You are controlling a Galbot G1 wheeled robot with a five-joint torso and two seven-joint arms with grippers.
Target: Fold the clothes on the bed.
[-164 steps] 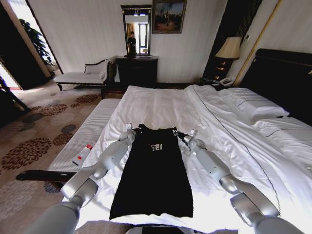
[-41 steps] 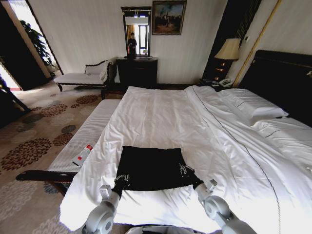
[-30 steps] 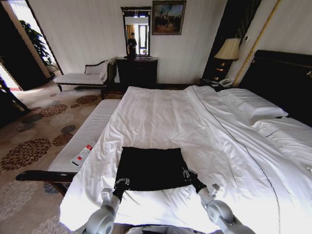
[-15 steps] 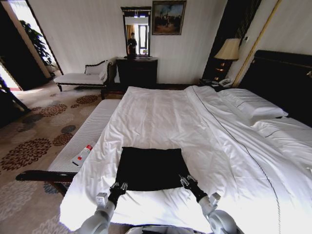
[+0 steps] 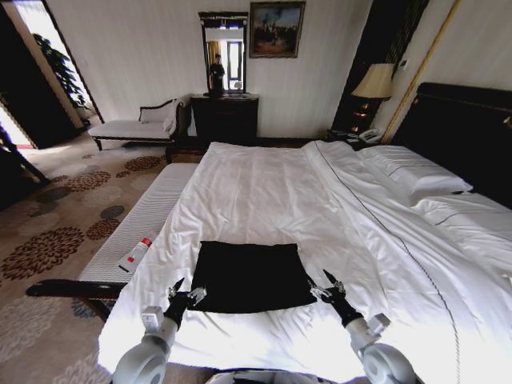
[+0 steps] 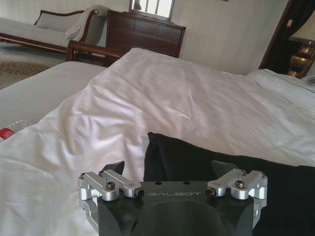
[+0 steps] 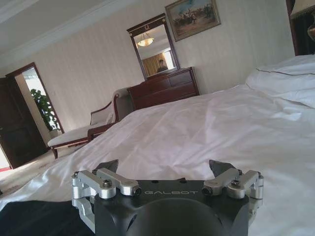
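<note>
Both grippers, left (image 5: 185,293) and right (image 5: 326,286), have let go, open beside clothes (image 5: 250,276) folded once on bed (image 5: 264,184); further folds maybe left.

Black clothes (image 5: 250,274): folded into flat rectangle, lettering hidden, lower centre of head view, near front edge of bed (image 5: 264,184). Bed: white sheets w/ light creases, pillows and dark headboard at right.

The folded T-shirt (image 5: 250,276) is soft matt black cloth. The bed (image 5: 264,184) wears smooth white sheeting, lightly creased. Both grippers, left (image 6: 170,169) and right (image 7: 165,169), have brushed silvery metal links on matt black housings.
</note>
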